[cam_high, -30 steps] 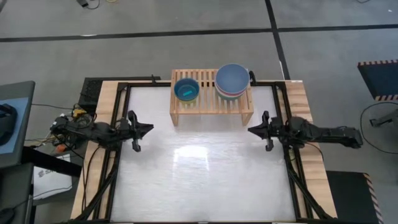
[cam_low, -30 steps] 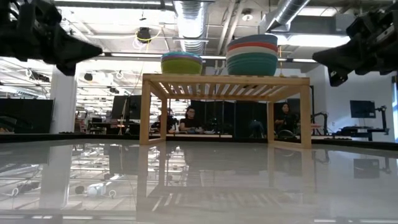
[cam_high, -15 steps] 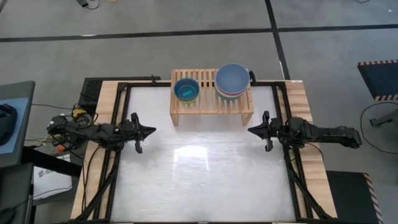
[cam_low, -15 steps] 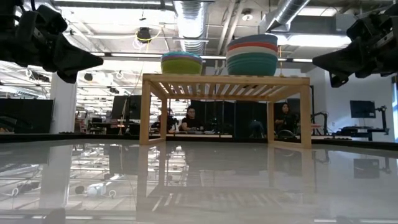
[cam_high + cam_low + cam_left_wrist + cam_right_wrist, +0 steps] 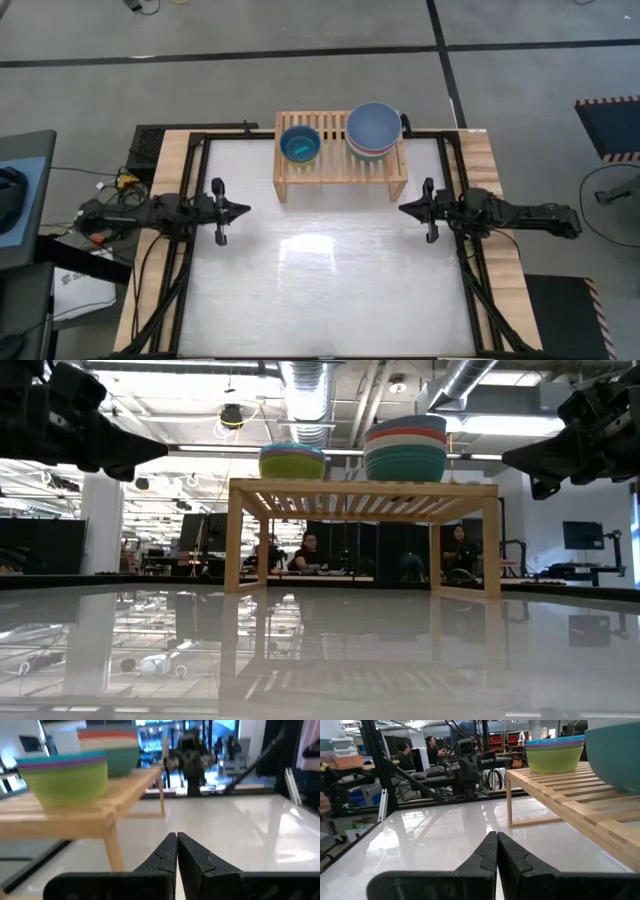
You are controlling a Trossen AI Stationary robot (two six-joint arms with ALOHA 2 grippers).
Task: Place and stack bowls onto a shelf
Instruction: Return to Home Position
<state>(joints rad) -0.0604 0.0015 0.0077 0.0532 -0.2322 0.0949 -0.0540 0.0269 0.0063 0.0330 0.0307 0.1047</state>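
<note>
The pale wooden shelf (image 5: 340,168) stands on its side legs at the table's far edge. Two stacks of bowls rest on its slatted top. The left stack (image 5: 299,144) has lime green at the bottom, magenta above it and cyan on top (image 5: 292,461). The right stack (image 5: 374,128) holds several bowls, dark teal lowest and slate blue on top (image 5: 405,448). My left gripper (image 5: 245,209) hovers shut above the table's left side, pointing right. My right gripper (image 5: 402,209) hovers shut on the right side, pointing left. Both grippers hold nothing (image 5: 177,840) (image 5: 497,837).
The glossy white table (image 5: 320,290) spreads between the two grippers and in front of the shelf. Black frame rails (image 5: 190,260) run along its sides. Beyond the far edge, people sit at desks (image 5: 305,550).
My left arm has swung a little and levelled out. Its shut gripper sinks slightly in the low view and stays near the same spot over the table. The right arm, the shelf and the bowls have kept still.
</note>
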